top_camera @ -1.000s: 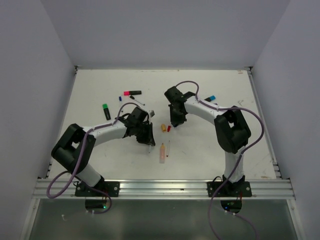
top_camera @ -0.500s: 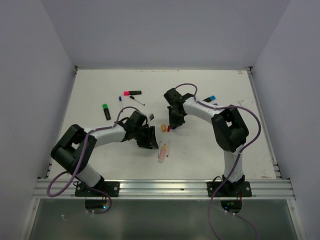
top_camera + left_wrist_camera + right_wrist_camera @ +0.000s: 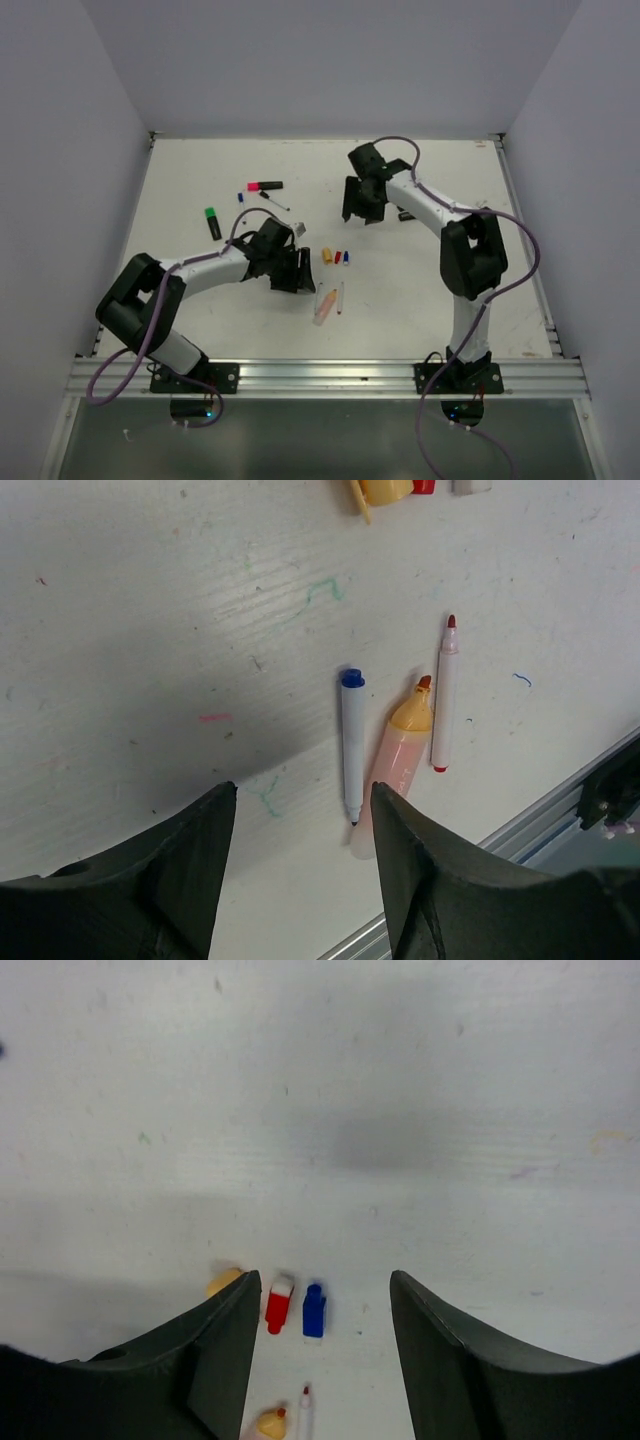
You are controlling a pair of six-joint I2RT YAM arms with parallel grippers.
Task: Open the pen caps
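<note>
The table (image 3: 200, 170) is a white board, scuffed and flecked with small ink scribbles in green, pink and blue. Pale grey walls (image 3: 330, 70) close it in on three sides, and an aluminium rail (image 3: 320, 376) edges it by the arm bases. The left gripper (image 3: 302, 792) hangs low over the board, its fingers (image 3: 170, 870) spread with nothing between them. Just ahead of the gap three pens lie roughly side by side. They are a white pen with a blue end (image 3: 352, 745), a peach highlighter (image 3: 398, 755) close against it with its orange tip bare, and a thin red-tipped pen (image 3: 443, 700) outermost. Whether that blue end is a cap or part of the barrel is hard to tell from here. Farther ahead of these fingers, cut by the frame edge, an orange cap (image 3: 385, 490) sits with a red cap (image 3: 423, 486) just beside it. The right gripper (image 3: 324, 1278) is held well above the surface, its fingers likewise parted and empty. Seen through its gap, the red cap and a blue cap (image 3: 314, 1310) lie next to each other without touching, close to the finger at the left of that view. The orange cap is half hidden behind that same finger. From above, the three caps make a short row between the two grippers, nearer the left one. Off to the outer side of the left fingers, well apart from them, lie a pink-and-black highlighter (image 3: 265, 185) and a green-and-black highlighter (image 3: 213, 222).
</note>
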